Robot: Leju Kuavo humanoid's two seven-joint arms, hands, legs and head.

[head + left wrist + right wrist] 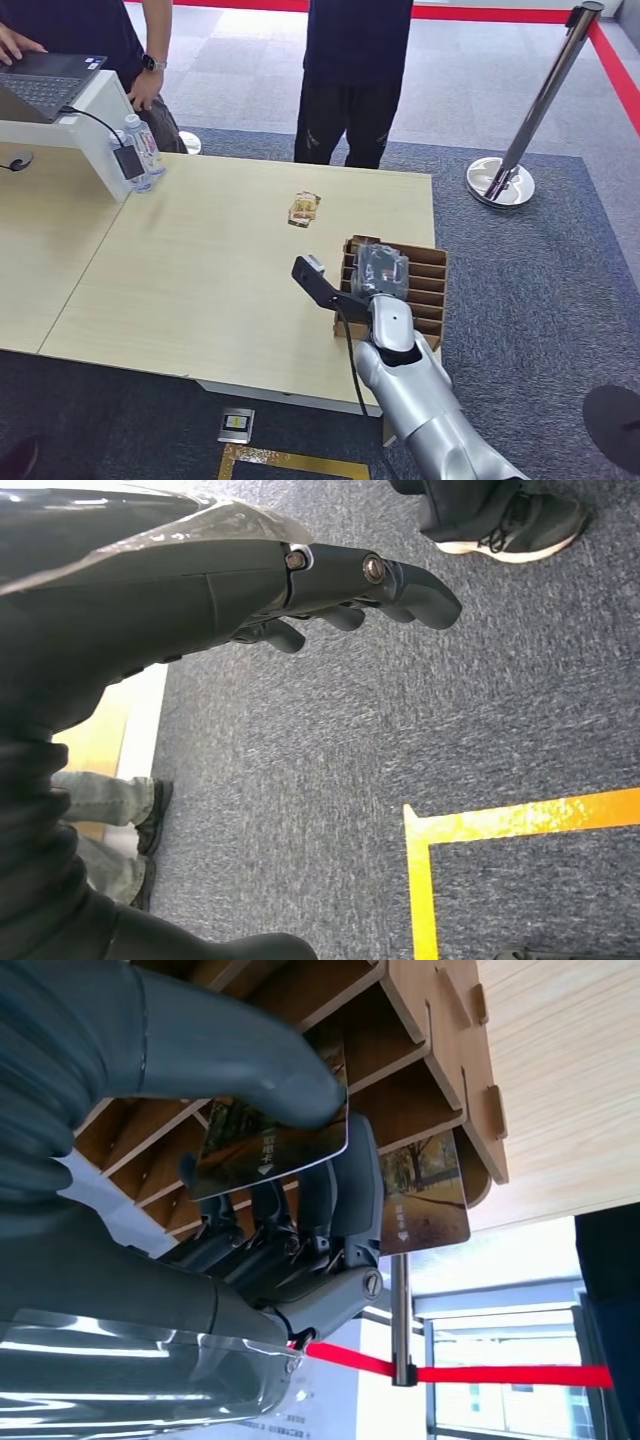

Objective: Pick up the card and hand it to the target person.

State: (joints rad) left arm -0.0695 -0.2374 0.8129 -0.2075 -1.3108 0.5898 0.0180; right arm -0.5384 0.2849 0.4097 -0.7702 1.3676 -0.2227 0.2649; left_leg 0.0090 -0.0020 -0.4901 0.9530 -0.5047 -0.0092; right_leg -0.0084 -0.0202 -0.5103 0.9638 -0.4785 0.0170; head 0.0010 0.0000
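Note:
My right hand (380, 271) hovers over the slotted wooden card rack (426, 290) at the table's right front corner. In the right wrist view the thumb (249, 1065) and fingers (343, 1195) pinch a card (264, 1150) printed with trees, just above the rack (445, 1050). A second card (423, 1200) of the same print stands in a slot beside it. A person in dark clothes (355, 70) stands at the far side of the table. My left hand (340, 590) hangs over the carpet, fingers loosely apart and holding nothing.
A small pile of cards (303, 209) lies mid-table. Water bottles (143, 148) and a white stand with a laptop (53, 80) sit at the left, another person (151, 70) beside them. A stanchion (502, 180) with red rope stands on the carpet at the right.

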